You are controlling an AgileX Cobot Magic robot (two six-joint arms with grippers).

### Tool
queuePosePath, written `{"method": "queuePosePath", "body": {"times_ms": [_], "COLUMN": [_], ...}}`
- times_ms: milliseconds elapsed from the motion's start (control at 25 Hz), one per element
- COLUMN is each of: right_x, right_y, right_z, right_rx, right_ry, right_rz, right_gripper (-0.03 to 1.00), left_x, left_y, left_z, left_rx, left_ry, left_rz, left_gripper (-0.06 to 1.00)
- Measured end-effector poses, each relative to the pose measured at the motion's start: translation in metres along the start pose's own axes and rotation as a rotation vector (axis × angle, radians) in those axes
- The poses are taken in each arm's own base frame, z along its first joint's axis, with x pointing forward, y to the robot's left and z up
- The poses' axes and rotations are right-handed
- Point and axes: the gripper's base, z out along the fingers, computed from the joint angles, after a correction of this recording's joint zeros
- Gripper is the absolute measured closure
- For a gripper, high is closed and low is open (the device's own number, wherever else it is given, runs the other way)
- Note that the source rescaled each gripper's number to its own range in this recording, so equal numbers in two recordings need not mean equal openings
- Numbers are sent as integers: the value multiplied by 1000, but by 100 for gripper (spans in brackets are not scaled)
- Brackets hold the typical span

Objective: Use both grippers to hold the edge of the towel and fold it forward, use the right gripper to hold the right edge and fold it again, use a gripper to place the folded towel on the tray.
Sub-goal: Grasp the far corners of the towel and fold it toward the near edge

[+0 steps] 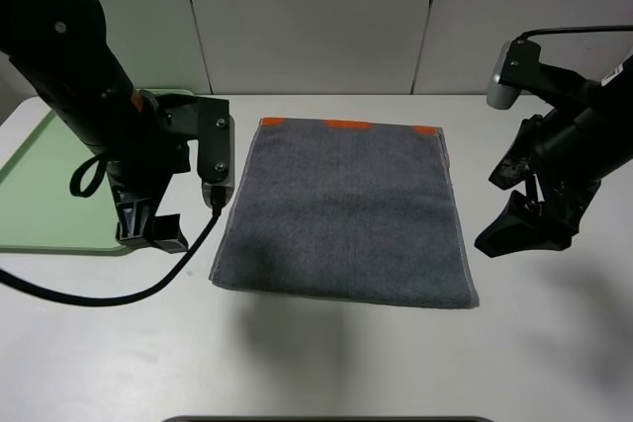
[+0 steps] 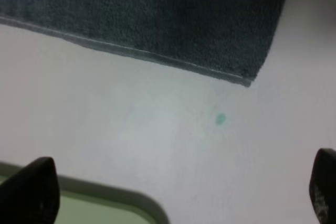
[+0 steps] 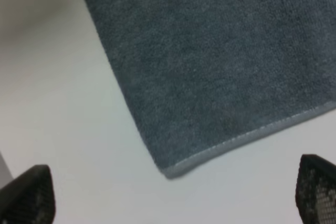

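Both my tools are empty and spread wide. The left gripper (image 1: 150, 229) hangs with its jaws apart over the strip of table between the pale green tray (image 1: 40, 195) and the towel (image 1: 346, 210). The right gripper (image 1: 490, 212) hovers, jaws just as far apart, off the towel's other side and clear of the cloth. The dark grey towel lies flat in the middle of the white table (image 1: 326, 363), between my two arms, with slivers of its orange band (image 1: 346, 125) peeking out along the far edge. From my wrist cameras the near edge shows no hem at either near corner (image 3: 168, 171), while both side edges carry the pale stitched line. So I judge that the near edge is a fold, but the forward fold is still to be done, and the sideways fold comes after it. That move turns on the right edge (image 1: 457, 214): it runs from near to far and lies near my right gripper, on its inner side, toward the middle of the table. My right arm is plainly the nearer one; the left would have to cross the whole cloth. I would need to go down and inward to pinch that hem, then carry it over toward the left edge (image 1: 229, 214), the side where the tray waits.
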Motion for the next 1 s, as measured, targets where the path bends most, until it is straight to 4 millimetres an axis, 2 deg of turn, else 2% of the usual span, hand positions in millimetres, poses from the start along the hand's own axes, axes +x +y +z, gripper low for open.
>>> {"method": "queuePosePath", "body": {"times_ms": [160, 280, 440, 760, 1000], "right_x": [6, 18, 30, 39, 39], "right_y": [-4, 0, 5, 10, 9], "right_z": [19, 35, 47, 53, 53], "right_rx": [-11, -10, 11, 26, 35], "right_ry": [15, 37, 49, 59, 56], "right_rz": [23, 7, -1, -25, -27], "right_gripper": [-3, -3, -3, -3, -3], "left_x": [-2, -3, -5, -27, -39], "left_y": [2, 2, 2, -18, -28], "left_z": [7, 10, 16, 31, 54], "left_rx": [2, -2, 9, 46, 79], "left_ry": [1, -3, 5, 9, 25], "left_rz": [5, 7, 27, 143, 192], "left_gripper": [-1, -1, -1, -1, -1]}}
